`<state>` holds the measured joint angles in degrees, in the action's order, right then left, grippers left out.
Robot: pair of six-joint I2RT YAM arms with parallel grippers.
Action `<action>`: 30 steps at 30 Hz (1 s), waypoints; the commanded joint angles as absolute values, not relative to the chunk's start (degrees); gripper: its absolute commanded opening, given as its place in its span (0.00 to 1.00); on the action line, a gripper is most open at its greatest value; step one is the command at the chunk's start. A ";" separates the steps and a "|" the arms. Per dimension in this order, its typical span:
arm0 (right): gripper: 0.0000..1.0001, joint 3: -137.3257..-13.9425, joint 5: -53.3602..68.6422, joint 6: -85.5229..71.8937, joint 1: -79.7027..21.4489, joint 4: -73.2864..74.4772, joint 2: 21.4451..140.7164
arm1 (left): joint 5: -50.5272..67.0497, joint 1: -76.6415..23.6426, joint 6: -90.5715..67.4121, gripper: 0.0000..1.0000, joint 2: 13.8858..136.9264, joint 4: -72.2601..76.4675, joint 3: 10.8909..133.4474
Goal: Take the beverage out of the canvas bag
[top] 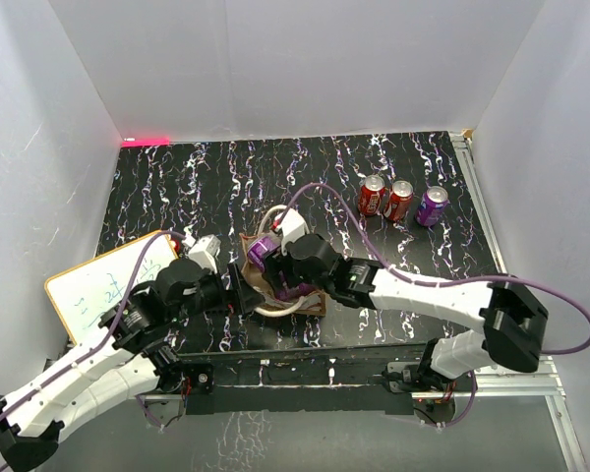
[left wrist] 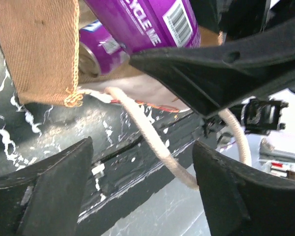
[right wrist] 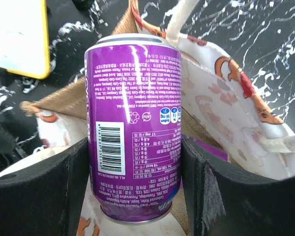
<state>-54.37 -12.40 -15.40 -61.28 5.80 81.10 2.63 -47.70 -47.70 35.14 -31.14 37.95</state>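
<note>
Purple can (right wrist: 132, 98) clamped in right gripper (right wrist: 135, 147) at canvas bag (right wrist: 221, 98) mouth; left gripper (left wrist: 142, 172) spread open astride rope handle (left wrist: 147, 132), holding nothing. Risk: unpinned bag lifting with can, or handle snagging.

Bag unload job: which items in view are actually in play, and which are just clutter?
In play: canvas bag; held purple can in the right gripper; second purple can inside the bag; left gripper, open around the rope handle.
Lying about: red cans and back purple can, far right; white board, left.
</note>
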 commanded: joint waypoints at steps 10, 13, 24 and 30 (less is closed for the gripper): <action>0.11 -54.56 -9.61 -11.20 -61.51 -9.71 70.65 | -11.88 -47.48 -56.74 0.97 41.37 -27.92 54.40; 0.11 -54.56 -7.27 -9.88 -61.52 -11.31 69.78 | -14.47 -47.54 -61.96 0.97 46.00 -31.05 58.43; 0.11 -53.44 -4.85 -9.89 -61.52 -14.04 67.45 | -17.94 -47.50 -76.45 0.97 48.51 -30.04 56.91; 0.10 -50.38 -3.42 -10.11 -61.52 -15.79 64.09 | -18.14 -47.50 -76.77 0.96 45.71 -25.23 52.90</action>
<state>-50.33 -5.02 -10.57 -61.76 -4.47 69.10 -16.51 -47.70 -75.11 48.01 -29.54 54.81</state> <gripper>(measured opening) 0.671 0.970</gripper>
